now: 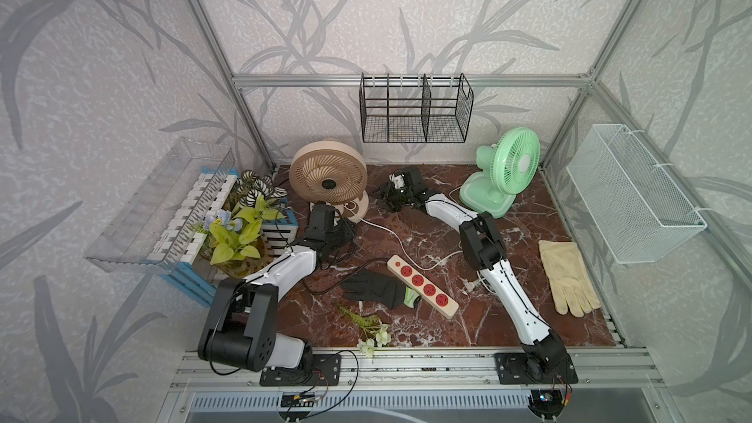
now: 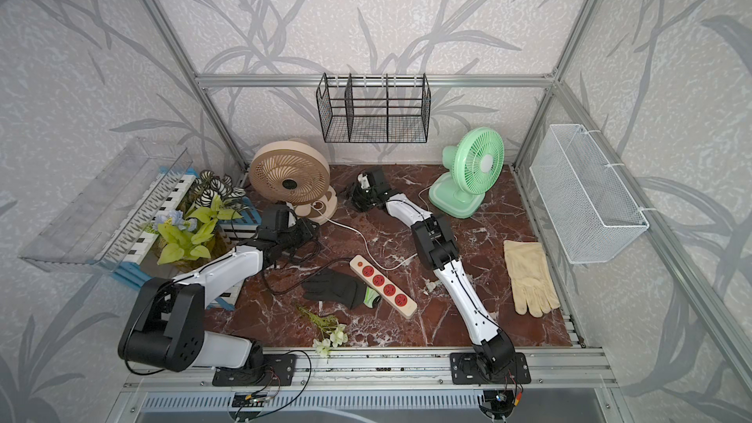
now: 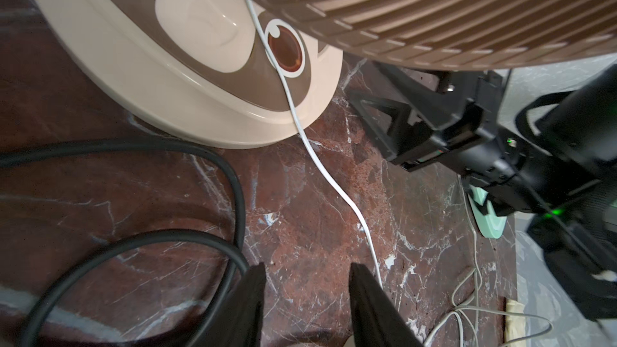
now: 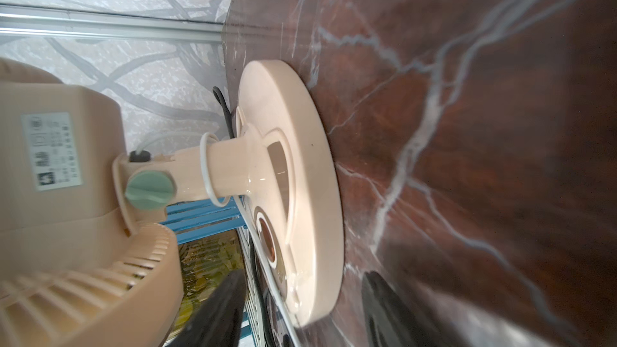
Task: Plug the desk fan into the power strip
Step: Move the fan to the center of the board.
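Two fans stand at the back of the tabletop point(image 1: 529, 238): a beige fan point(image 1: 327, 177) and a green fan point(image 1: 504, 172). Both end effectors are at the beige fan's base, so treat that as the unit to be plugged in.

The left end effector point(image 3: 307, 267) has its jaws spread with nothing between them; the white cord point(image 3: 334, 180) runs just beside one finger. The right end effector point(image 4: 303, 273) is also spread and empty, facing the rim of the base. The power strip point(image 1: 423, 286) lies flat and diagonal near the front middle, well apart from both, with a black glove point(image 1: 374, 288) against its long side. You cannot pick out the plug in any view.

Hazards:
- The white cord loops round the fan's neck. A pull along it may drag or tip the fan.
- The black cord point(image 3: 238, 201) lies close to the left jaws. Closing carelessly may catch the wrong cable.
- The strip is unrestrained. It will likely slide under insertion force unless braced.
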{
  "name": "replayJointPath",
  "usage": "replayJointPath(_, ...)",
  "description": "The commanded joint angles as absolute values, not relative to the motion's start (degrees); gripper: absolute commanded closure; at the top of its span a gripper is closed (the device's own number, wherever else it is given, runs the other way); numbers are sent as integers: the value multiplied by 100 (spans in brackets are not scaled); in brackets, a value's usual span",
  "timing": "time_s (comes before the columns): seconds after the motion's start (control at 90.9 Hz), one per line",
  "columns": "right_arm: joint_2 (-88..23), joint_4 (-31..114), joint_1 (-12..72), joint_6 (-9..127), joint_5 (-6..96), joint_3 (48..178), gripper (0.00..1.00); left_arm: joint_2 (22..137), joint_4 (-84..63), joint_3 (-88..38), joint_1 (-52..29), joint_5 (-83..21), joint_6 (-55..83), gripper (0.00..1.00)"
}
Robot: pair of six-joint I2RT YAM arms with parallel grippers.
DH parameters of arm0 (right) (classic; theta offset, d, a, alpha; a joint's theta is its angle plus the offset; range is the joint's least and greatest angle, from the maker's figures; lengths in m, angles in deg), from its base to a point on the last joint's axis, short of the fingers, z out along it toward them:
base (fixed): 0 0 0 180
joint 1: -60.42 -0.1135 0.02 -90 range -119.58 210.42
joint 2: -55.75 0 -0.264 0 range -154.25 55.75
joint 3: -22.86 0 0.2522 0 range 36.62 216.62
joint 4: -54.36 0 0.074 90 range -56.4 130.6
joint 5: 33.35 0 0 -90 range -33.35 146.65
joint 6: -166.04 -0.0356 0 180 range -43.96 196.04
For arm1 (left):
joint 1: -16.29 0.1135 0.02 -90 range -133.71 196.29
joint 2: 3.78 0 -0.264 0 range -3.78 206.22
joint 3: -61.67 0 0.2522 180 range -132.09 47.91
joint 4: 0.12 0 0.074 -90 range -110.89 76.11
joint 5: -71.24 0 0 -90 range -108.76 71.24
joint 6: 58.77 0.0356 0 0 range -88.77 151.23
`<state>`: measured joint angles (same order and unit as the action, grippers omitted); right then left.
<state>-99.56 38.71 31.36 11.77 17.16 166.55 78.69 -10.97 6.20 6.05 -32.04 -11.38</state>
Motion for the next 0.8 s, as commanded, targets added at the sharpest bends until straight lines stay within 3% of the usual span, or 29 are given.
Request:
replayJointPath(0.0,-8948,3892,3378,1635,1717,16068,38,8175,-1233,416,646,-2937,-911,56)
replayJointPath(0.451,-5892,4157,3440,2757,1681,11634,37,9712,-1244,-599,672,-2351,-625,65)
replayJointPath(0.792,-3953,3404,3419,3653,1980,9774,35,10641,-1294,-1409,704,-2146,-459,68)
